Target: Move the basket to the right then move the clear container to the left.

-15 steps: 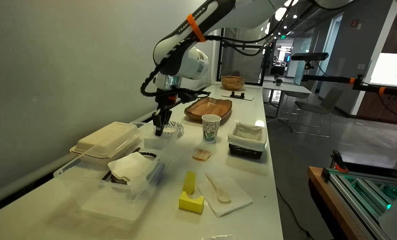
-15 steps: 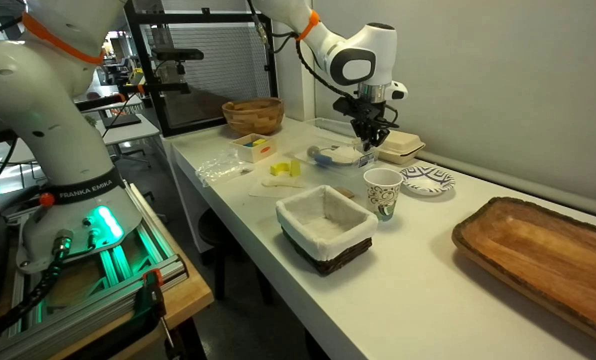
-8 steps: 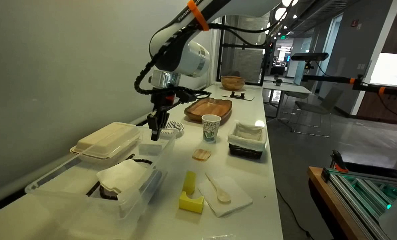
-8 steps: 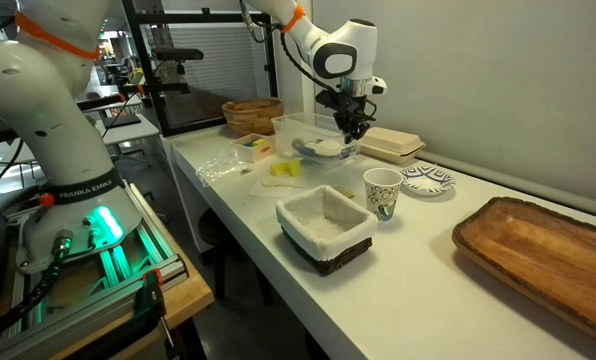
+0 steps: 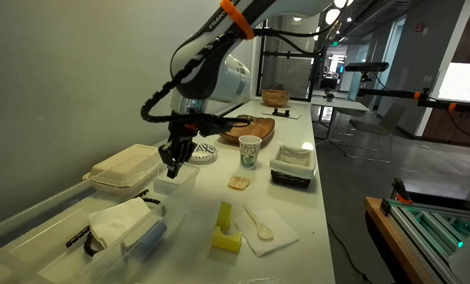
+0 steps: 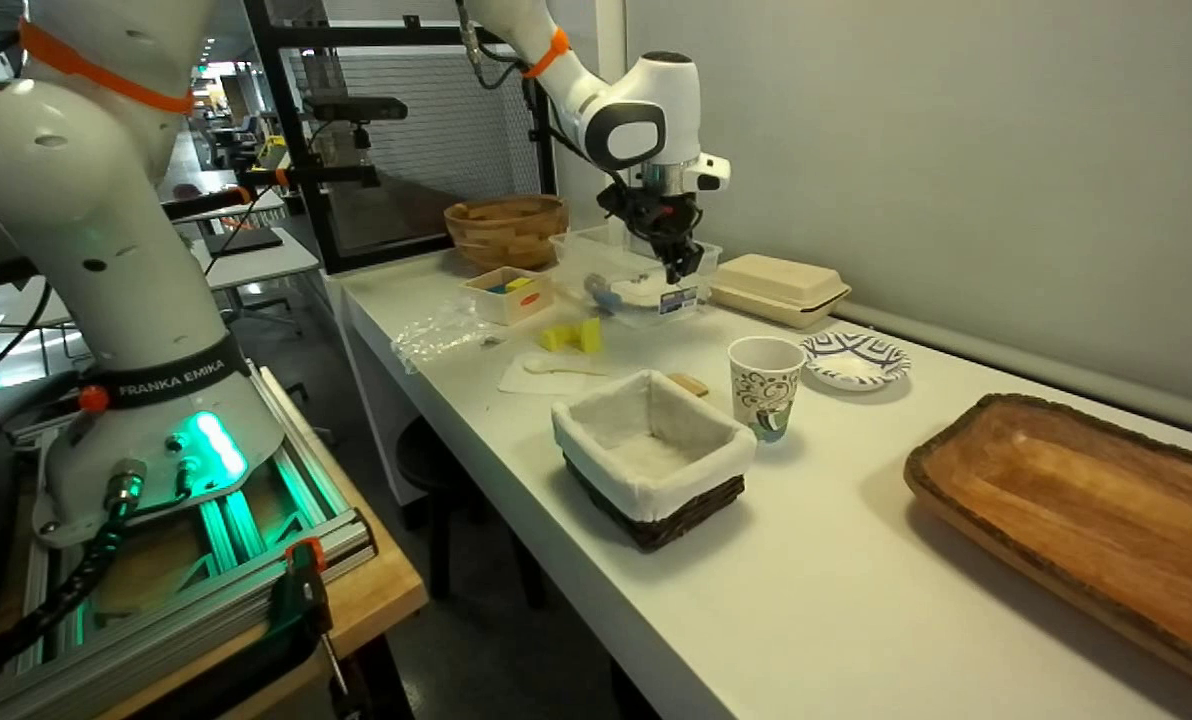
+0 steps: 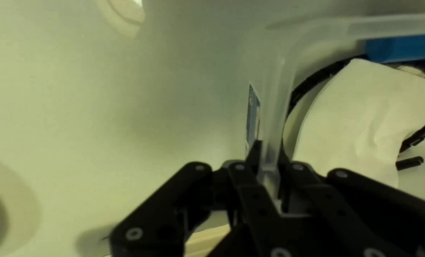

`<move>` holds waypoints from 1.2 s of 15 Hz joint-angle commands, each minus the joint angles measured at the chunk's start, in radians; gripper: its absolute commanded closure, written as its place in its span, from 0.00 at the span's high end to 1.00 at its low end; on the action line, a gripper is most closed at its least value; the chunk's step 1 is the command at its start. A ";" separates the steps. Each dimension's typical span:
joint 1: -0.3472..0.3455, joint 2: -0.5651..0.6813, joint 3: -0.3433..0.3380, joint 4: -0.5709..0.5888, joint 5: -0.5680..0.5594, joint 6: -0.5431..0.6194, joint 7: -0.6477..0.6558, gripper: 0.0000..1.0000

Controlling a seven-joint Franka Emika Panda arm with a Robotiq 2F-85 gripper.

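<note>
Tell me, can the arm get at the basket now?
Probably not yet: the pincer looks clamped on a wall of the clear container and would need freeing first, though the basket stands uncovered.

Our worktop (image 6: 816, 590) is white. Nearer its wall edge we see a beige clamshell box (image 6: 781, 285), a patterned paper plate (image 6: 856, 362) and a wooden tray (image 6: 1106, 500); near the open edge, the cloth-lined wicker basket (image 6: 681, 490) and a napkin (image 5: 279, 232). Between stands a paper cup (image 6: 766, 388).
</note>
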 commanded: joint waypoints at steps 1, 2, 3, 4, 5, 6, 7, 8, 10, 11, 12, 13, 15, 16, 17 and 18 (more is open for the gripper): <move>0.066 -0.029 -0.016 -0.057 0.031 0.078 0.133 0.02; 0.081 -0.026 -0.017 -0.056 0.028 0.086 0.164 0.02; 0.095 -0.020 -0.017 -0.055 0.027 0.099 0.192 0.02; 0.107 -0.018 -0.013 -0.055 0.030 0.108 0.216 0.02; 0.121 -0.013 -0.014 -0.051 0.030 0.114 0.244 0.02; 0.136 -0.008 -0.020 -0.046 0.026 0.116 0.273 0.02; 0.148 -0.004 -0.023 -0.038 0.026 0.112 0.301 0.02; 0.160 -0.001 -0.027 -0.035 0.021 0.110 0.321 0.02; 0.180 0.007 -0.033 -0.024 0.019 0.112 0.356 0.02; 0.192 0.011 -0.039 -0.020 0.012 0.112 0.370 0.02; 0.201 0.016 -0.044 -0.016 0.008 0.112 0.381 0.02; 0.211 0.022 -0.051 -0.012 0.005 0.125 0.391 0.02; 0.227 0.035 -0.064 -0.002 -0.003 0.139 0.407 0.02; 0.236 0.044 -0.072 0.005 -0.007 0.151 0.415 0.02; 0.244 0.050 -0.080 0.012 -0.011 0.153 0.425 0.02; 0.255 0.056 -0.090 0.016 -0.018 0.159 0.436 0.02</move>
